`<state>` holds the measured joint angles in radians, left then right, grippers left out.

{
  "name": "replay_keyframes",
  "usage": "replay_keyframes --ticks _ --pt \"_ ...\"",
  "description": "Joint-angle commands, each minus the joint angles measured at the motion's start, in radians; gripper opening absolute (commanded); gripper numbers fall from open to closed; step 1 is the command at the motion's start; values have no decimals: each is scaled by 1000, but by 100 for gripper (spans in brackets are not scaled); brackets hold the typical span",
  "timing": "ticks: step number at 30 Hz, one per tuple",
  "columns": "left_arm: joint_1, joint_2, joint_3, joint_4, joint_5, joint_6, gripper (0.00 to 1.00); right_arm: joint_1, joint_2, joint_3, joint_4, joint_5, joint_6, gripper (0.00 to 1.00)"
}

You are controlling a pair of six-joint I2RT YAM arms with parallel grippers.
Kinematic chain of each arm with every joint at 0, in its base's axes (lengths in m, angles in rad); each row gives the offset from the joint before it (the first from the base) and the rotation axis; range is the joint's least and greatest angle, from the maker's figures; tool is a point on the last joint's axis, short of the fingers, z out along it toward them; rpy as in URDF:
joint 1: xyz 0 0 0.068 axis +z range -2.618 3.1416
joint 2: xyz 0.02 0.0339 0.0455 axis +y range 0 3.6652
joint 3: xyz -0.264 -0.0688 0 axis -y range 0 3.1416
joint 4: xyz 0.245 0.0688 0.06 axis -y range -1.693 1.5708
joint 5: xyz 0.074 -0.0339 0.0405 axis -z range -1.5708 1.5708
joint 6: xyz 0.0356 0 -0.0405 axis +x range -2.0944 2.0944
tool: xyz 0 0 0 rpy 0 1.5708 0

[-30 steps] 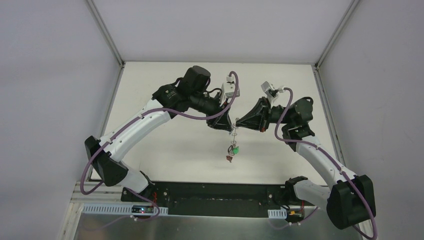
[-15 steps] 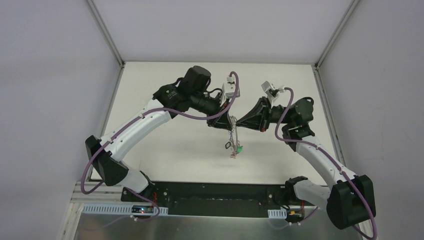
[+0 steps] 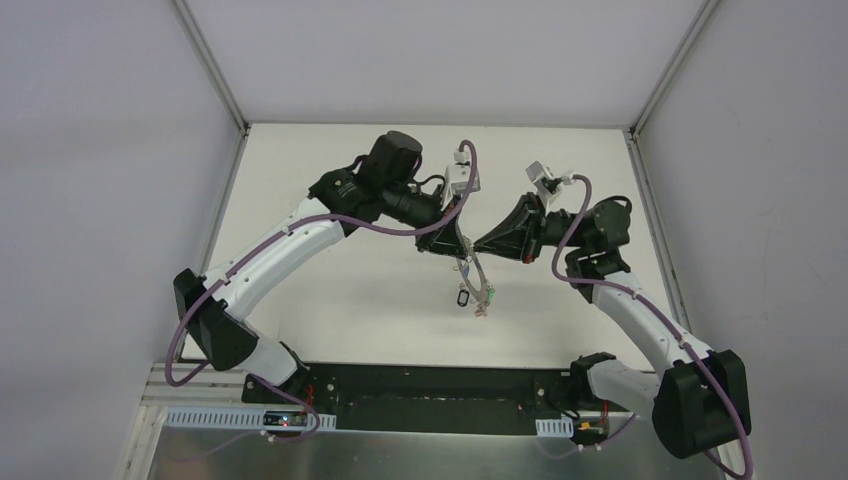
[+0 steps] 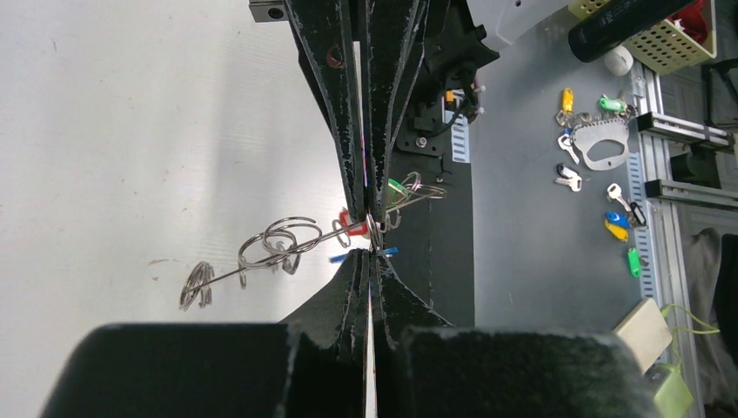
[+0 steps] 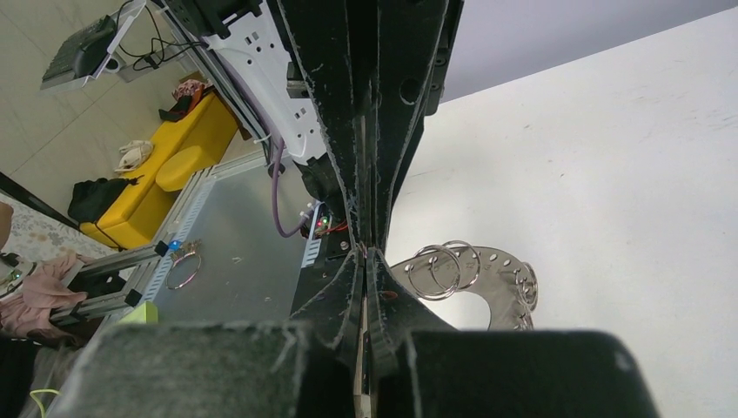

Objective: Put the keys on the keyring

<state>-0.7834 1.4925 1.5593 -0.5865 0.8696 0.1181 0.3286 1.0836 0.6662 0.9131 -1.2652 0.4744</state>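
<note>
Aloft, flat grey metal keyring [image 5: 492,292], wire-looped rim

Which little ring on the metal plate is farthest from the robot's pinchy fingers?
The little cluster of rings at the far left tip of the keyring in the left wrist view. The other rings bunch together much closer in.

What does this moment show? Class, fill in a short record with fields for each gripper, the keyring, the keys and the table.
left gripper: shut, tip to tip with the right one above the table; what it pinches cannot be told
right gripper: shut on the keyring's rim
keyring: off the table, hanging tilted below the fingertips; split rings along its rim
keys: some hang at the keyring; a red tag and a green tag show
table: white, below the hanging keyring
</note>
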Motion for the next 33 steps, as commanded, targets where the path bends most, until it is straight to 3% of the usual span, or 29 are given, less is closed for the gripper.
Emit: replay_keyframes --ticks 1,15,24,33 --pt "3 23 -22 91 58 -61 0 -5 -15 1 126 16 44 0" --pt "32 49 -22 203 111 -190 0 -7 -24 -12 136 10 32 0" --pt "58 -8 -64 245 102 -183 27 -15 -18 -9 136 26 36 0" --pt "55 22 -64 323 146 -269 33 -18 -16 -13 121 46 29 0"
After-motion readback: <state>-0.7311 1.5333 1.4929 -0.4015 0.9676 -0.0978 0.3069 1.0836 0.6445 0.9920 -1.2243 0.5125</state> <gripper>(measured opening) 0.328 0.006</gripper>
